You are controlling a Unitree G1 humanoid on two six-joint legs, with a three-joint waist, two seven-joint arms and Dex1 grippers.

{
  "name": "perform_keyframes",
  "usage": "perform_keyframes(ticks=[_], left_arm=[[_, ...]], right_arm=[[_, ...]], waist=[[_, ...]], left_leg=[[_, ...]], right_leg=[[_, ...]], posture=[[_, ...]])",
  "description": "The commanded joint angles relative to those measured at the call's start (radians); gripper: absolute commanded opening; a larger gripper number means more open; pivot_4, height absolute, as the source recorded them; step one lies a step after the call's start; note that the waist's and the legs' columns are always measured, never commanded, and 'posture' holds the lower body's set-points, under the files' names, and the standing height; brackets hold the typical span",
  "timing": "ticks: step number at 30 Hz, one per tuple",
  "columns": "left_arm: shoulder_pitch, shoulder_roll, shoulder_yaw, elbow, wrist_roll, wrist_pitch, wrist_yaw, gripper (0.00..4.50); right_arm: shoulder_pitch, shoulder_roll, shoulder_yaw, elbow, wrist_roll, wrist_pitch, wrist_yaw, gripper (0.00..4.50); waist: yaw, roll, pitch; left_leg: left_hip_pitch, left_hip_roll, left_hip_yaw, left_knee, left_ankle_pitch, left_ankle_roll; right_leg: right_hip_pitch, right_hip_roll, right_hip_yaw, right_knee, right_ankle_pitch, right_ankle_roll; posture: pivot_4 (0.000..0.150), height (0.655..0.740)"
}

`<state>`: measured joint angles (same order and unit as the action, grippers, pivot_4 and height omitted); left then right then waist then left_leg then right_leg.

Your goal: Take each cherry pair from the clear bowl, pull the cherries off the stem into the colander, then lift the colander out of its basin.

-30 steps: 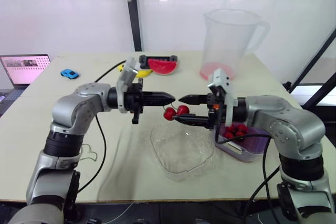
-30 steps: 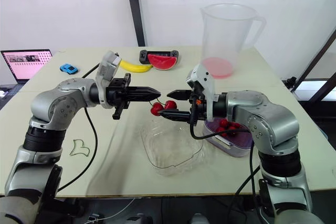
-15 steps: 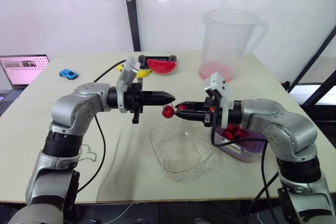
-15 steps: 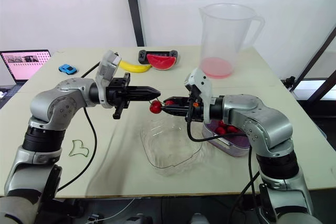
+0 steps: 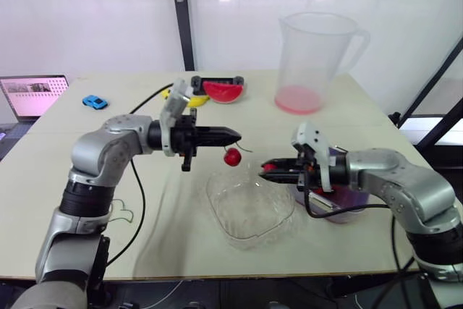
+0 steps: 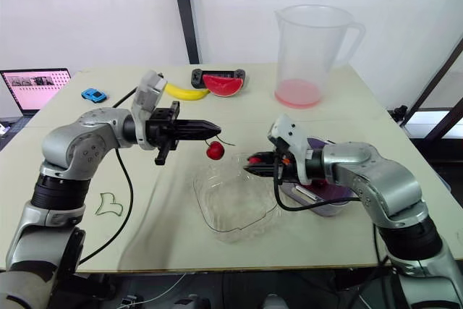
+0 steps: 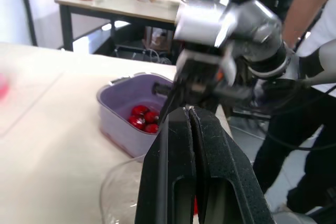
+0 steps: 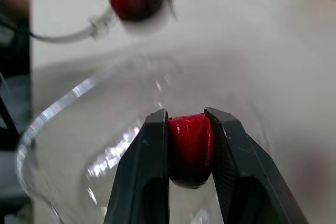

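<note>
Plucking step: the right tool [image 5: 266, 167] is clamped on one cherry [image 8: 190, 148] above the bowl [image 5: 217, 211]. The left tool [image 5: 235, 134] pinches the stem [image 6: 224, 141], the second cherry [image 5: 232, 157] dangling. Next, probably, carry it over the colander [image 7: 113, 114] and release.

Holds left forearm level, elbow bent, left gripper [image 5: 233, 134] pointing toward the right arm, fingers pressed together on the stem of a hanging cherry [image 5: 232, 157]. Reaches inward with right forearm level and lower, right gripper [image 5: 266, 167] pinching a loose cherry [image 8: 190, 148] between both fingers. Keeps tips facing, apart.
</note>
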<state>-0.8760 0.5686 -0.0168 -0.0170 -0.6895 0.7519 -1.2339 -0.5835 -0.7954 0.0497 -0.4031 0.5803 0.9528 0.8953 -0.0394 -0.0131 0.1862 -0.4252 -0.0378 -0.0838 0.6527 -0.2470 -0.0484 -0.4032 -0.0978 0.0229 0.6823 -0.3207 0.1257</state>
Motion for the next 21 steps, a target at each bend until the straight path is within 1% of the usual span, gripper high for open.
perform_keyframes(ticks=[1, 4, 6, 9, 12, 14, 16, 18, 21], left_arm=[[-0.011, 0.003, 0.025, -0.02, -0.017, -0.016, 0.0, 0.0], [-0.006, 0.003, 0.029, -0.023, -0.015, -0.017, 0.007, 0.0], [0.003, 0.002, 0.03, -0.032, -0.017, -0.017, 0.011, 0.0], [0.018, 0.002, 0.031, -0.043, -0.017, -0.019, 0.019, 0.0], [0.029, 0.001, 0.032, -0.053, -0.019, -0.02, 0.026, 0.0], [0.033, 0.002, 0.033, -0.057, -0.019, -0.019, 0.028, 0.0], [0.046, 0.004, 0.036, -0.072, -0.021, -0.016, 0.037, 0.0], [0.054, 0.004, 0.039, -0.081, -0.024, -0.011, 0.045, 0.0], [0.06, 0.007, 0.041, -0.088, -0.026, -0.009, 0.052, 0.0]], right_arm=[[-0.022, -0.034, -0.077, -0.001, 0.021, -0.011, 0.004, 0.58], [-0.035, -0.084, -0.126, 0.038, 0.007, -0.027, 0.009, 0.58], [-0.047, -0.151, -0.146, 0.098, -0.031, -0.055, 0.021, 0.58], [-0.02, -0.259, -0.124, 0.196, -0.119, -0.135, 0.058, 0.58], [0.017, -0.331, -0.087, 0.289, -0.195, -0.214, 0.097, 0.58], [0.025, -0.344, -0.07, 0.32, -0.225, -0.245, 0.11, 0.58], [0.071, -0.38, -0.026, 0.358, -0.291, -0.286, 0.13, 0.58], [0.097, -0.395, -0.006, 0.374, -0.324, -0.312, 0.143, 0.58], [0.104, -0.393, -0.021, 0.358, -0.298, -0.263, 0.171, 0.58]], waist=[[-0.001, 0.0, 0.0], [0.003, 0.0, 0.0], [0.006, 0.0, 0.0], [0.01, 0.0, 0.0], [0.01, 0.0, 0.0], [0.007, 0.0, 0.0], [0.004, 0.0, 0.0], [0.004, 0.0, 0.0], [0.002, 0.0, 0.0]], left_leg=[[0.0, 0.0, 0.0, 0.0, 0.0, 0.0], [0.0, 0.0, 0.0, 0.0, 0.0, 0.0], [0.0, 0.0, 0.0, 0.0, 0.0, 0.0], [0.0, 0.0, 0.0, 0.0, -0.001, 0.001], [0.0, 0.0, 0.001, 0.001, -0.001, 0.001], [0.0, 0.0, 0.002, 0.001, -0.001, 0.001], [0.0, 0.0, 0.002, 0.0, -0.001, 0.001], [0.0, 0.0, 0.001, 0.0, -0.001, 0.001], [0.0, 0.0, 0.002, 0.001, -0.001, 0.001]], right_leg=[[0.0, 0.0, 0.0, 0.0, 0.0, 0.0], [0.0, 0.0, 0.0, 0.0, 0.0, 0.0], [0.0, 0.0, 0.0, 0.0, 0.0, 0.0], [0.0, 0.0, 0.0, 0.0, 0.0, 0.0], [0.0, 0.0, 0.0, -0.001, 0.0, 0.0], [0.0, 0.0, 0.0, -0.001, 0.0, 0.0], [0.0, 0.0, 0.0, -0.001, 0.0, 0.0], [0.0, 0.0, 0.0, 0.0, 0.0, 0.0], [0.0, 0.0, 0.001, -0.001, 0.0, 0.0]], posture=[[0.15, 0.74], [0.15, 0.74], [0.15, 0.74], [0.15, 0.74], [0.15, 0.74], [0.15, 0.74], [0.15, 0.74], [0.15, 0.74], [0.15, 0.74]])
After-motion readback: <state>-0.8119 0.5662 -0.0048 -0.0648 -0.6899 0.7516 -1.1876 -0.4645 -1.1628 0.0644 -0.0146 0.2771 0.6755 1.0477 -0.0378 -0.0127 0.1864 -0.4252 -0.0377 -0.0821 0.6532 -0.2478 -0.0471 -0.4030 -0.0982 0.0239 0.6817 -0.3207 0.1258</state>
